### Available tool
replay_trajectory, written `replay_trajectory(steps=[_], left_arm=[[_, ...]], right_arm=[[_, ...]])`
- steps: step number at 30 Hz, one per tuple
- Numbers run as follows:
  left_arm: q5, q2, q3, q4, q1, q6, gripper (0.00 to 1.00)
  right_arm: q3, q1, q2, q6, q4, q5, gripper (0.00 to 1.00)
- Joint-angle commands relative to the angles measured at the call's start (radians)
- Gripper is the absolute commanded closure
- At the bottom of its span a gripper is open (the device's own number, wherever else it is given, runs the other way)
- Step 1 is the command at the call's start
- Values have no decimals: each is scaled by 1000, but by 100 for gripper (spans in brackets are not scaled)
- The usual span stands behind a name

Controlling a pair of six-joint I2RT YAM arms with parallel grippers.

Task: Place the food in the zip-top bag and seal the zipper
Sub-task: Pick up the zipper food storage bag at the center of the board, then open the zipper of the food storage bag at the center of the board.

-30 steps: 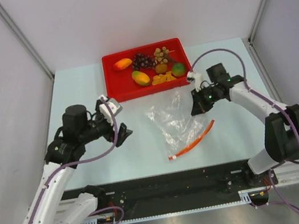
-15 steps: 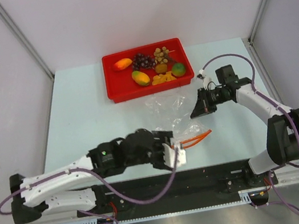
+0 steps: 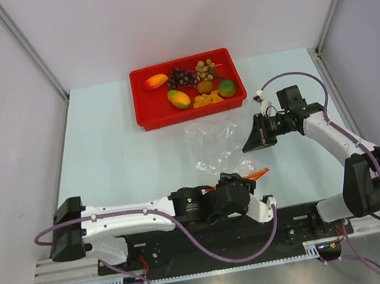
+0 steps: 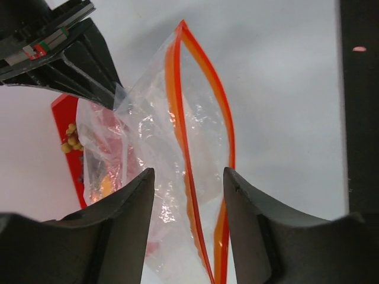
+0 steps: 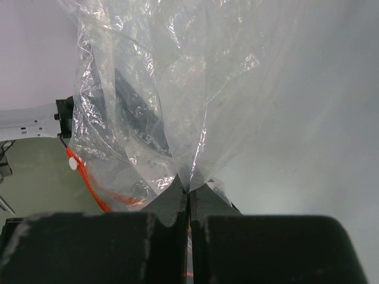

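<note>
The clear zip-top bag (image 3: 214,146) lies mid-table, its red-orange zipper (image 3: 256,173) at the near end. My right gripper (image 3: 253,143) is shut on the bag's thin plastic at its right edge; the right wrist view shows the film (image 5: 177,89) pinched between the shut jaws (image 5: 189,186). My left gripper (image 3: 247,182) is open at the bag's mouth. In the left wrist view its fingers (image 4: 127,225) straddle the zipper strips (image 4: 177,106) without closing. The food sits in the red tray (image 3: 142,115): mangoes (image 3: 179,99), grapes (image 3: 180,77), tan cluster (image 3: 204,66), green fruit (image 3: 226,88), orange chunks (image 3: 205,99).
The left arm (image 3: 130,219) stretches low along the table's near edge. Grey walls stand on both sides and behind the tray.
My left arm has swung from the table's left side down along the near edge to the bag's mouth. The right gripper has held onto the bag and shifted slightly right.
</note>
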Motion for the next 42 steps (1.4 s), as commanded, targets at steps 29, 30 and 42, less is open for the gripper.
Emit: replay_trajectory(steps=[29,30,42], left_arm=[[-154,214,680,-17,356,-1152,99],[-197,243,714,-54,356,-1166,100],[-275,395,819,73,313,-1099,99]], right_arm=[[240,-476,-421,161,73,-126,29],[237,-464,-432,168,65,-116,30],[142,-270,-463,375,119,271,23]])
